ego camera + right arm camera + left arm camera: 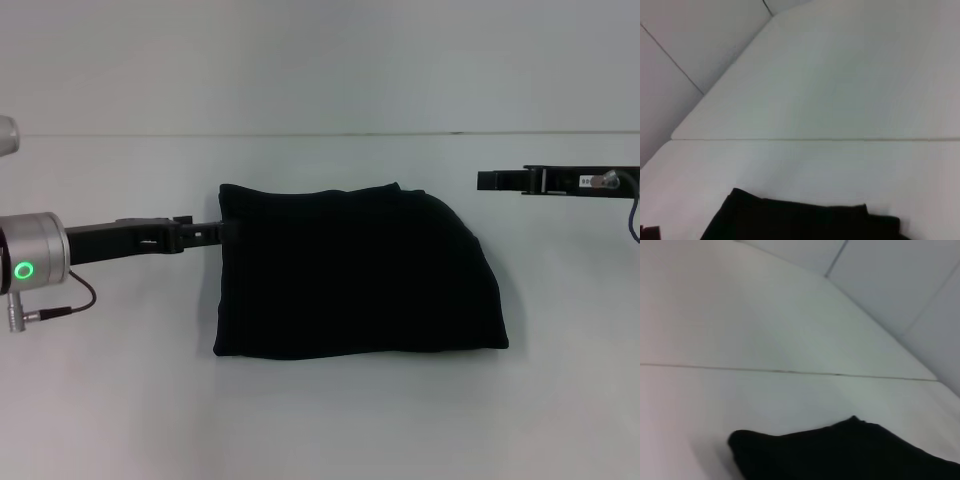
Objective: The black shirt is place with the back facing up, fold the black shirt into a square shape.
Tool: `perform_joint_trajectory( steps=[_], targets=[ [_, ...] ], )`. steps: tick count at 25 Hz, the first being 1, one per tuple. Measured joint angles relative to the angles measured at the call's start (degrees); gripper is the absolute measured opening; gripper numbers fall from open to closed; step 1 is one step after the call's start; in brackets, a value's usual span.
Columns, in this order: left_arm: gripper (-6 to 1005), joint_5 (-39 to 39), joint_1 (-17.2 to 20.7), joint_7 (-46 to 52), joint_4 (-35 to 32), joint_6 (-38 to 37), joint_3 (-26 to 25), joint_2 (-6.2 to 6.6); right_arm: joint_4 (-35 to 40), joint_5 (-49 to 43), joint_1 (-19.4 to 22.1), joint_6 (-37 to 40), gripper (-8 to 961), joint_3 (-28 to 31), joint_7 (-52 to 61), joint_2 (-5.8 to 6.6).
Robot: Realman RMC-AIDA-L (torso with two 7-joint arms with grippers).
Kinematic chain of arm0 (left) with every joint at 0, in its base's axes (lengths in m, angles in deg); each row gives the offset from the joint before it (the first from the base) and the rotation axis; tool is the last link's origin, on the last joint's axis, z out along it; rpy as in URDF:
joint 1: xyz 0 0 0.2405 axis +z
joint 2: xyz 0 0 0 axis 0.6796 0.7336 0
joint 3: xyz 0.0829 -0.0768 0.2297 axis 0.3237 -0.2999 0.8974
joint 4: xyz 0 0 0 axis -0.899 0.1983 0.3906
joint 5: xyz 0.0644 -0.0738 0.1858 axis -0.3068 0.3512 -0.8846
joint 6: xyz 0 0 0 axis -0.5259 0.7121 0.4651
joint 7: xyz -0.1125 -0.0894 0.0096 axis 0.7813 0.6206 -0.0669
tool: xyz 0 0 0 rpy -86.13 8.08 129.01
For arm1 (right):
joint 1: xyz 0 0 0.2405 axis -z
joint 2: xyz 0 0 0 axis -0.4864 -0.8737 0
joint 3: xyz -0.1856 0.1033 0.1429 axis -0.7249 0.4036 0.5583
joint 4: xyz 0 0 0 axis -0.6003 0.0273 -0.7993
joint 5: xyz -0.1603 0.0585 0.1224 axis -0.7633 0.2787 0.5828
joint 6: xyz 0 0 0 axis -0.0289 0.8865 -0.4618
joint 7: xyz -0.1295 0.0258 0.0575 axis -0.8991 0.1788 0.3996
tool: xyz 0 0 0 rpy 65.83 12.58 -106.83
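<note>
The black shirt [355, 270] is lying folded on the white table [320, 420], roughly at the centre of my working area. It is forming a compact bundle, clearly wider than deep: the left edge is running straight, the near edge is lying almost level, and the right side is sloping outward toward the near right corner. No white lettering is showing on the upper surface.

My left gripper [208, 233] is reaching in from the left above the table, and its tip is over the left edge of the shirt near the far left corner. I cannot tell whether its fingers are spread, closed or pinching cloth there, because black is showing against black. The left wrist view is showing only the table surface, a seam line across it, and a corner of the shirt [840, 452].

My right gripper [500, 181] is hanging beyond the far right of the shirt, apart from the cloth. I cannot tell its finger spacing either. The right wrist view is showing the far edge of the shirt [800, 220] against the white table [840, 100].
</note>
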Motion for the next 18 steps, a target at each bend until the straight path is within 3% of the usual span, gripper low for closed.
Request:
perform_joint_trajectory(
  steps=[1,6,9,18],
  targets=[
    [951,-0.01,-0.17,0.16,0.63,1.10,0.00,0.03,0.00,0.14,-0.07,-0.39,590,0.00,-0.26,-0.15],
    [952,-0.55,-1.26,1.30,3.84,5.49,0.71,0.08,-0.01,0.17,-0.35,-0.74,342,-0.44,-0.52,-0.22],
    [952,-1.01,-1.40,2.52,4.24,6.06,1.70,0.06,0.07,0.13,-0.35,0.00,121,-1.50,-1.04,-0.11],
    [951,-1.24,-1.51,4.80,4.35,5.69,2.68,-0.07,0.45,0.36,0.08,0.62,277,-2.22,-2.13,0.29]
  ],
)
